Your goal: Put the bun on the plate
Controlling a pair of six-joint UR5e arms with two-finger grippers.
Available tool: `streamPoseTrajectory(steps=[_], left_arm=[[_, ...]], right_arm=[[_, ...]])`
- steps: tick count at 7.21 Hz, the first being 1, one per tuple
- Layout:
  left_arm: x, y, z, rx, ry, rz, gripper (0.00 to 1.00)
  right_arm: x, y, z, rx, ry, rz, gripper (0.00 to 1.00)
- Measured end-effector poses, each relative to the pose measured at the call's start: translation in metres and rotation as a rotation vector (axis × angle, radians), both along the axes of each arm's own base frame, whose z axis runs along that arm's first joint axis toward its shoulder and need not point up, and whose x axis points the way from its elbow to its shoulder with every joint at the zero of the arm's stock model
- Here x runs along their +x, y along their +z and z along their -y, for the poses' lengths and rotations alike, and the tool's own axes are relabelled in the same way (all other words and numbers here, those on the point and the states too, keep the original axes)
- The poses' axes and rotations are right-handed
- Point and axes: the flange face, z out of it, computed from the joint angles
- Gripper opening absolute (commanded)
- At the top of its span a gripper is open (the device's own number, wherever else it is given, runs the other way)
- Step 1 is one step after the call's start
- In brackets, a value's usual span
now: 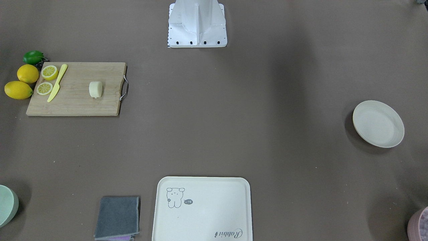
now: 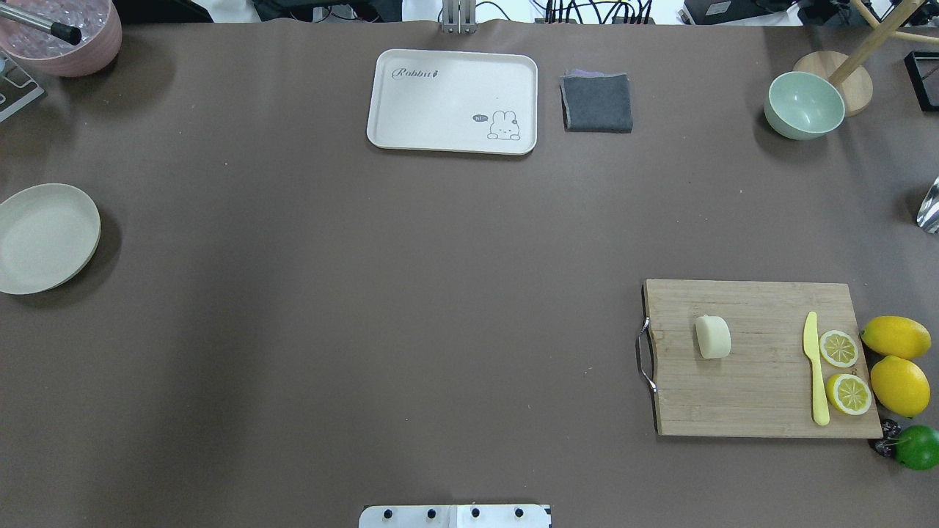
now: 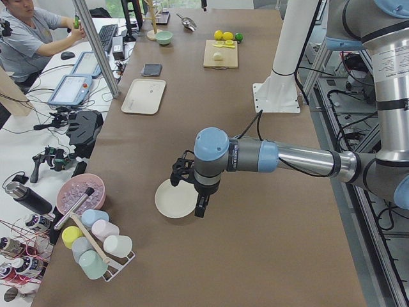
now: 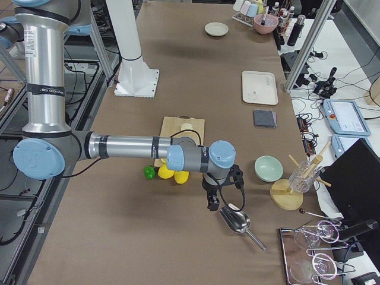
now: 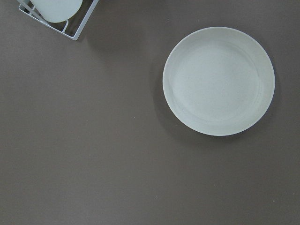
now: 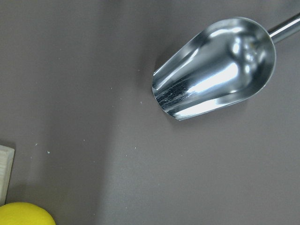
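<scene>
The bun (image 2: 713,336), a pale cream block, lies on the wooden cutting board (image 2: 763,396) on the robot's right side; it also shows in the front view as the bun (image 1: 95,89). The plate (image 2: 45,237), round and off-white, sits bare at the far left edge and shows in the upper right of the left wrist view as the plate (image 5: 218,80). My left gripper (image 3: 199,211) hangs just beside the plate (image 3: 176,198). My right gripper (image 4: 211,205) hovers beyond the board's outer end, above a metal scoop (image 6: 215,65). Neither gripper shows in any view but the side ones, so I cannot tell whether either is open or shut.
On the board lie a yellow knife (image 2: 816,370) and two lemon slices (image 2: 838,348); whole lemons (image 2: 899,385) and a lime (image 2: 918,446) sit past it. A cartoon tray (image 2: 411,95), grey cloth (image 2: 597,103), green bowl (image 2: 804,106) and pink bowl (image 2: 70,37) line the far edge. A person (image 3: 25,35) sits beyond.
</scene>
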Motion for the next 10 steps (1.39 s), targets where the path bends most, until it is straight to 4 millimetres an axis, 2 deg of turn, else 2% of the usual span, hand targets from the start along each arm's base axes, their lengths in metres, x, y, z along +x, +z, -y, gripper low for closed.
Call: streamPoseTrajectory(steps=[7, 9, 10], left_arm=[[0.001, 0.0, 0.003, -0.008, -0.024, -0.007, 0.97], [0.003, 0.003, 0.01, -0.004, -0.033, -0.008, 0.97], [0.006, 0.011, 0.021, -0.011, -0.026, -0.011, 0.97]], right_arm=[[0.0, -0.006, 0.001, 0.01, 0.002, 0.003, 1.0], [0.0, -0.006, 0.001, 0.01, 0.002, 0.006, 1.0], [0.0, -0.006, 0.001, 0.01, 0.003, 0.006, 1.0]])
